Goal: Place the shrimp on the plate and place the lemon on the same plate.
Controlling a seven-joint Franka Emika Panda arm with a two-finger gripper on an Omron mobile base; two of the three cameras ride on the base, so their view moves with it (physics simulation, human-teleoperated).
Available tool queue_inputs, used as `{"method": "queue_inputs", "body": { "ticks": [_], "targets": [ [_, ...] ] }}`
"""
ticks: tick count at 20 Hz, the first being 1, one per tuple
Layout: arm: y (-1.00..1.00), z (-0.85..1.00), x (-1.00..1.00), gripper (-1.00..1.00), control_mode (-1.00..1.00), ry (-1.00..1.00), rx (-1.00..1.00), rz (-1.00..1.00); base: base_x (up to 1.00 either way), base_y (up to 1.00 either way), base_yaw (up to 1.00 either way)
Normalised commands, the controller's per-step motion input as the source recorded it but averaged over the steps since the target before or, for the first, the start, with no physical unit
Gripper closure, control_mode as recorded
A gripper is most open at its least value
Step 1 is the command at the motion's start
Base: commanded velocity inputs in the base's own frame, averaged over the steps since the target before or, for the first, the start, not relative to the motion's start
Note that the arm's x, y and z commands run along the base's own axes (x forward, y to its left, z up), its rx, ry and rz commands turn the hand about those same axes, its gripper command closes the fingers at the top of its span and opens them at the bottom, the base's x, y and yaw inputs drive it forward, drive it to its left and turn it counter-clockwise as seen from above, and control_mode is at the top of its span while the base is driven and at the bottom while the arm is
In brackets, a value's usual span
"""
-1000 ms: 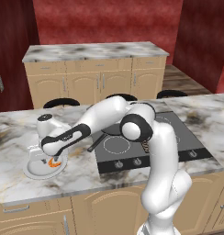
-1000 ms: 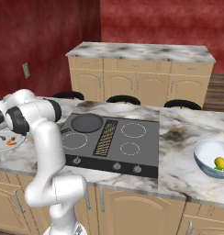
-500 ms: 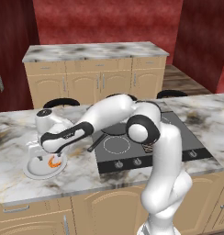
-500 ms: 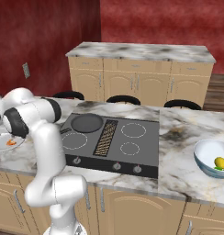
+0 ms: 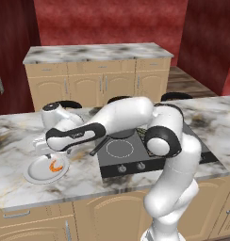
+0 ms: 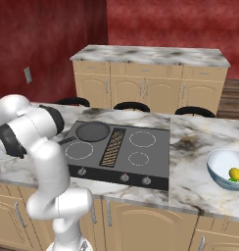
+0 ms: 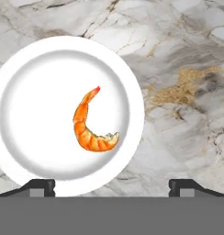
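Pincer [image 7: 111, 188] hangs over the plate [image 7: 22, 69] with its two dark tips wide apart and nothing between them; the shrimp [image 7: 88, 126] lies flat inside the plate's rim, a little off centre, touching neither finger. That half of the task looks done, so the step in hand is, I judge, to lift away and go for the lemon [image 6: 234, 173]. It sits in the bluish bowl [image 6: 217, 162] near the far right end of the worktop [image 6: 190, 147], well apart from the plate, which rests near the worktop's front edge at the left end.

To do this well, rise straight up before swinging, so the fingers do not clip the raised rim or drag the shrimp off. Keep the fingers spread for the coming grasp. The cooktop [image 6: 136, 147] and the black frying pan [image 6: 92, 131] lie between the two ends, so the hand should travel high over them. The bowl's walls are steep and the lemon is round and may roll; a descent from directly above seems safest. Bare marble around the plate leaves free room on every side
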Motion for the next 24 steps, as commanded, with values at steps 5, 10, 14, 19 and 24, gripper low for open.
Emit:
{"method": "queue_inputs", "body": {
  "ticks": [5,10,14,19,24],
  "targets": [
    [-0.69,0.28,-0.30,-1.00,-1.00,0.01,0.00,-0.04,0.00,0.00,0.00],
    [-0.80,0.21,-0.35,-1.00,-1.00,0.00,0.01,-0.07,0.00,0.00,0.00],
    [-0.73,0.19,-0.25,-1.00,-1.00,0.00,0.00,-0.02,0.00,0.00,0.00],
    [-0.75,0.30,-0.25,-1.00,-1.00,0.00,0.00,0.00,0.00,0.00,0.00],
    [-0.77,0.27,-0.25,-1.00,-1.00,0.00,0.01,0.00,0.00,0.00,0.00]
  ]
}}
